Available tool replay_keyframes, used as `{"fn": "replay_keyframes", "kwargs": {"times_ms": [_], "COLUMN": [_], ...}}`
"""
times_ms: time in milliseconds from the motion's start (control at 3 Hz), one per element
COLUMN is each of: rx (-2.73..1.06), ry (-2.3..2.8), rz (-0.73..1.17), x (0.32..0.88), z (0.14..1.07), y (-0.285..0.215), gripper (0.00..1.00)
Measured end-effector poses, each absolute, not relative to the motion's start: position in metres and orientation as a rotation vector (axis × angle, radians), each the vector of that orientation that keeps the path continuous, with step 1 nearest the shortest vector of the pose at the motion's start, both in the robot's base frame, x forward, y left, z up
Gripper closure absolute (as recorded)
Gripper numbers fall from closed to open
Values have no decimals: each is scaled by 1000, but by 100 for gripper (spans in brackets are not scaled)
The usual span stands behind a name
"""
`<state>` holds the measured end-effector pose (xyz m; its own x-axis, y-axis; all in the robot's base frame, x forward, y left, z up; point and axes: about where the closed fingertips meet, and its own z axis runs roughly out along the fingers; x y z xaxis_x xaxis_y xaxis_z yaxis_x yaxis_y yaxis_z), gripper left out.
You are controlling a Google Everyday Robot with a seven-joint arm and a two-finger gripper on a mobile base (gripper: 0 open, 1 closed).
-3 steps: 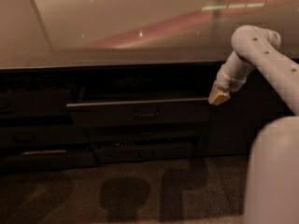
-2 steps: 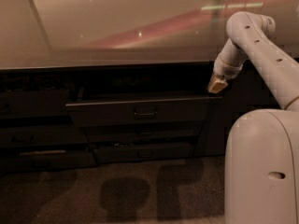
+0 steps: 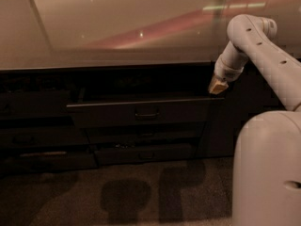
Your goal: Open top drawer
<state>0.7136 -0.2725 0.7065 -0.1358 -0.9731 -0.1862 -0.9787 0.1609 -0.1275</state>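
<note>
At upper right, just beside the right-hand top corner of the top drawer (image 3: 117,113), I am holding the gripper (image 3: 217,85) on its pale arm (image 3: 263,51). It is pressed together, but I cannot tell whether it is touching the drawer. The top drawer is standing pulled out from the dark cabinet, its loop handle (image 3: 146,114) facing me, above narrower drawer fronts (image 3: 146,154). A glossy countertop (image 3: 94,27) is reflecting a red streak, and shadows are lying on the speckled floor (image 3: 70,206).
</note>
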Motion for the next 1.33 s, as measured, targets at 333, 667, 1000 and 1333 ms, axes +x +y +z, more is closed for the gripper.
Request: {"fn": "replay_keyframes", "kwargs": {"times_ms": [333, 667, 1000, 1333], "rx": [-1823, -1776, -1800, -1800], "ry": [2151, 2061, 2026, 2026], "rz": [-164, -314, -305, -305], "x": [703, 685, 684, 684], "z": [743, 757, 730, 730], "y": [-290, -293, -279, -279], "gripper": [100, 100, 100, 100]}}
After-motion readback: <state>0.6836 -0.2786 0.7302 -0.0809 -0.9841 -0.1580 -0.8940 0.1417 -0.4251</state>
